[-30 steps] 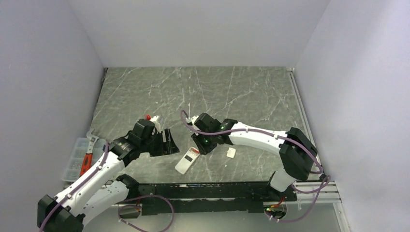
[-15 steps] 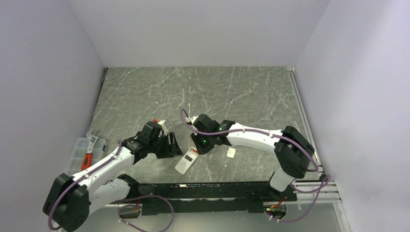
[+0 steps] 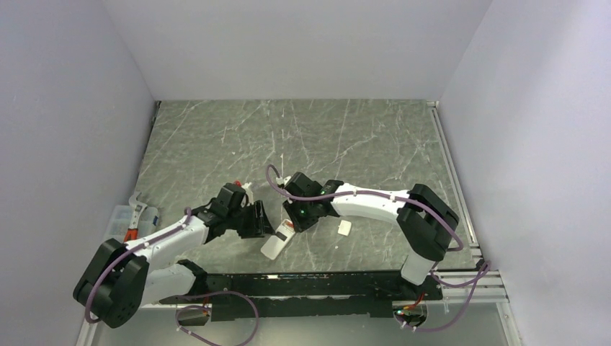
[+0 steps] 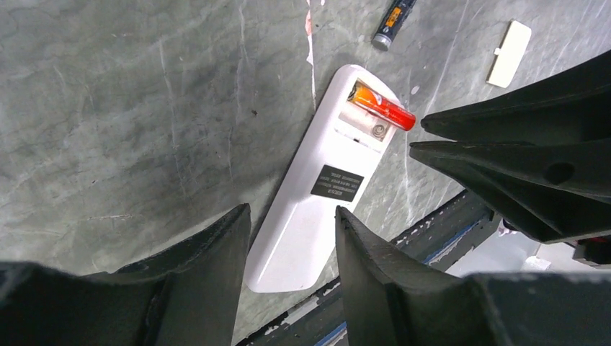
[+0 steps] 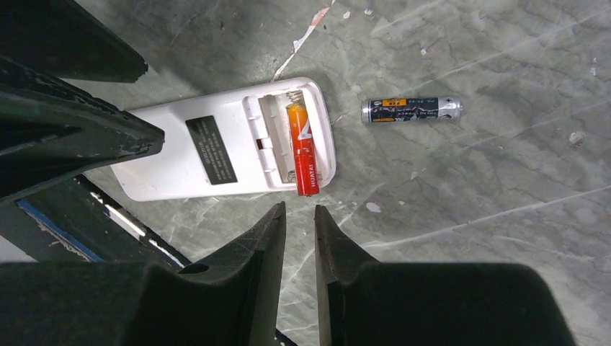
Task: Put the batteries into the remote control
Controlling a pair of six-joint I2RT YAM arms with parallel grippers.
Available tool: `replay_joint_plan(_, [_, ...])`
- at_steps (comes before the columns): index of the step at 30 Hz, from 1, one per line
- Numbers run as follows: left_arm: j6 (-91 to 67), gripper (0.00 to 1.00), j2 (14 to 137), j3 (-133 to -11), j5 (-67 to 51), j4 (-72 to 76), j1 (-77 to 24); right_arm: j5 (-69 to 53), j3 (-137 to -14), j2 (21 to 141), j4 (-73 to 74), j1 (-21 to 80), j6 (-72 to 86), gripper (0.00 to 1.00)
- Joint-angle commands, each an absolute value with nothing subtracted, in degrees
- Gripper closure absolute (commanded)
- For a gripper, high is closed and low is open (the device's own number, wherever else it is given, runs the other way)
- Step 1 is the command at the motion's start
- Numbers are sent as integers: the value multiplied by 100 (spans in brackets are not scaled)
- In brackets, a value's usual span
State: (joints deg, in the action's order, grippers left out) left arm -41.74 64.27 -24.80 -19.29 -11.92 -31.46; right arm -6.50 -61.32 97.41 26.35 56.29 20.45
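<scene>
Begin left of the remote control (image 4: 328, 155), lying back up on the worktop (image 3: 324, 137) between the two arms. Read the left gripper (image 4: 292, 216) as about half wide, jaws straddling the remote's label end and holding nothing for certain; cannot tell whether the pads touch the casing. Use it as the brace: close squarely on the long sides, well clear of the open compartment (image 5: 276, 137), so that pushing does not slide or tip the handset. At the remote's compartment end, note the orange battery (image 5: 302, 148) lying crooked in the outer slot, one end overhanging the remote's side edge; probably not yet seated. Just off that overhanging end, find the right gripper (image 5: 299, 210), narrowed to a slit and carrying nothing. Nudge the protruding end inward along the slot with those near-closed tips, then press down gently, keeping force low against the spring. Right of the remote, leave the dark battery (image 5: 411, 109) loose on the worktop for the empty inner slot, and beyond it the white cover piece (image 4: 509, 52).
</scene>
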Motion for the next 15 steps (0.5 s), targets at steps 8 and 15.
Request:
replay_joint_plan(8, [-4210, 53, 6790, -2344, -2280, -544, -3146, -586, -6412, 9814, 2443, 5643, 2171, 76])
replay_joint_plan(15, [-4159, 55, 6946, -2347, -2303, -463, -3146, -582, -6425, 9847, 2439, 5643, 2188, 77])
